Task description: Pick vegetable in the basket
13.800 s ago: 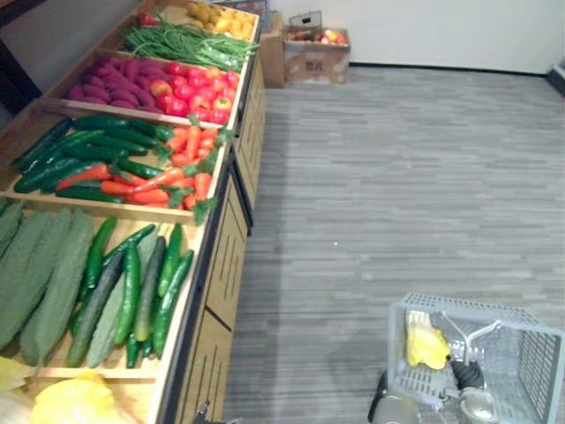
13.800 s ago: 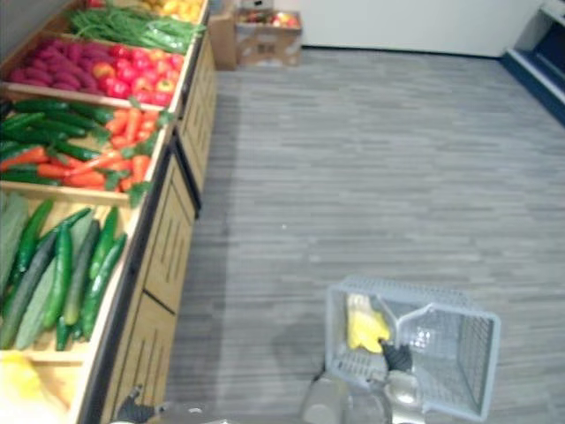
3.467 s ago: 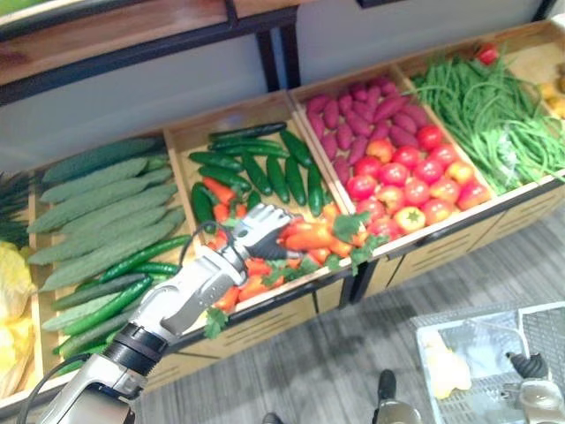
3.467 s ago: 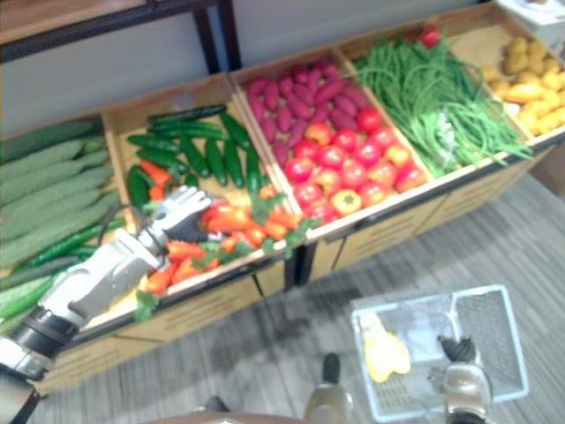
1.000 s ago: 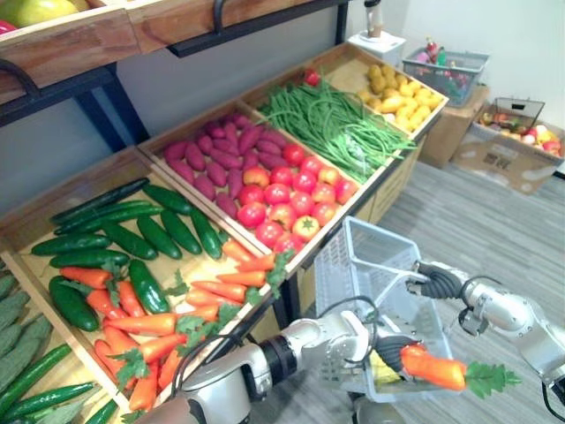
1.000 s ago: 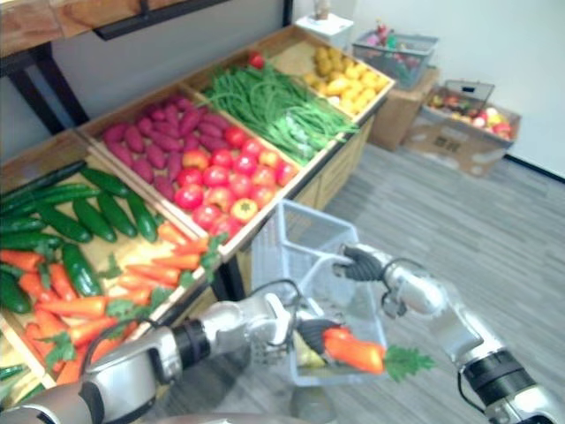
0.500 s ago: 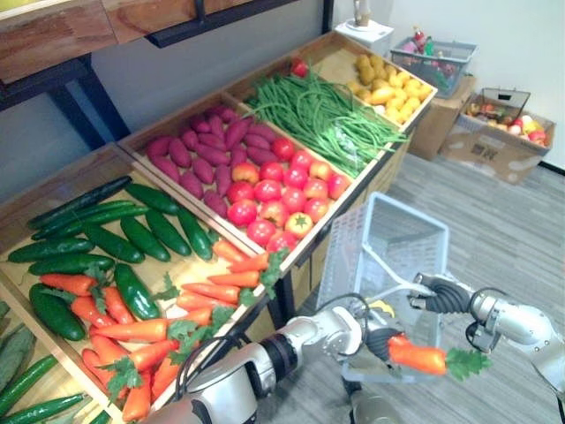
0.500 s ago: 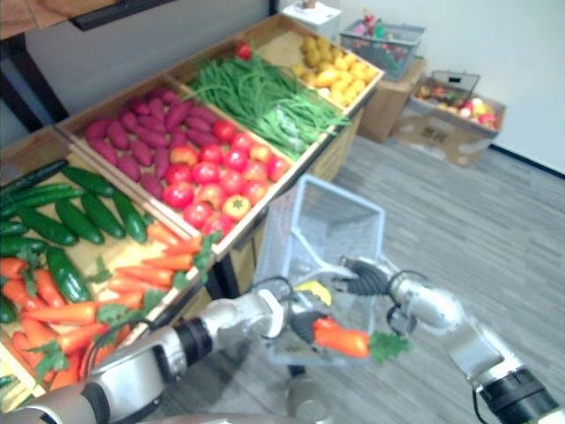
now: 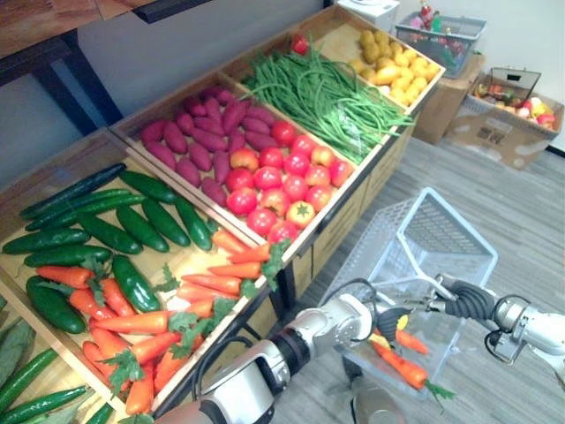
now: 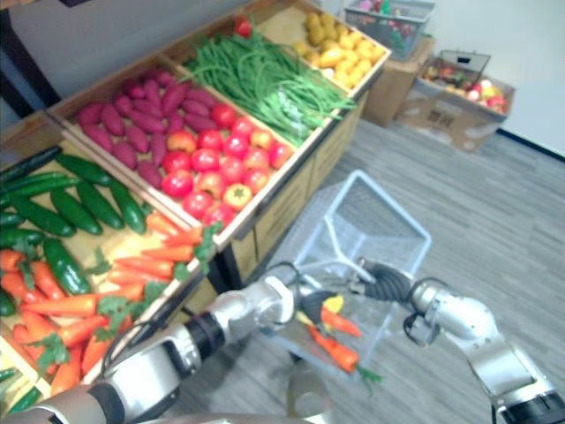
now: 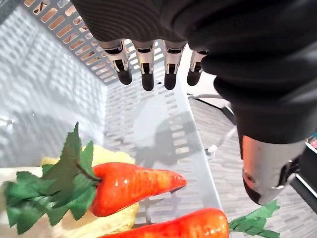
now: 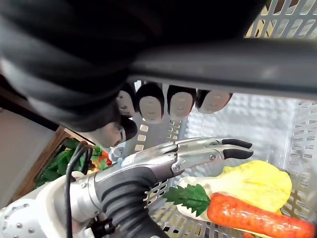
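Note:
A grey mesh basket [image 9: 430, 231] hangs in front of the produce stand. My right hand [image 9: 466, 300] is shut on its handle [image 12: 208, 63]. Two carrots lie inside, a short one [image 9: 411, 341] and a longer one [image 9: 399, 366] with a green top, beside a yellow vegetable [image 12: 253, 181]. My left hand [image 9: 389, 320] reaches into the basket just above the carrots. In the left wrist view its fingers [image 11: 144, 69] are straight and hold nothing, with a carrot [image 11: 134, 186] lying below them.
On the left, the wooden stand holds crates of cucumbers [image 9: 106, 231], carrots [image 9: 154, 327], sweet potatoes [image 9: 199, 141], tomatoes [image 9: 282, 181], green beans [image 9: 331, 97] and yellow produce [image 9: 395, 79]. A cardboard box [image 9: 503, 128] and another basket [image 9: 439, 35] stand at the far right.
The carrot that my left hand held over the basket now lies inside it, and that hand has opened. The camera has shifted, and the basket sits higher and tilted.

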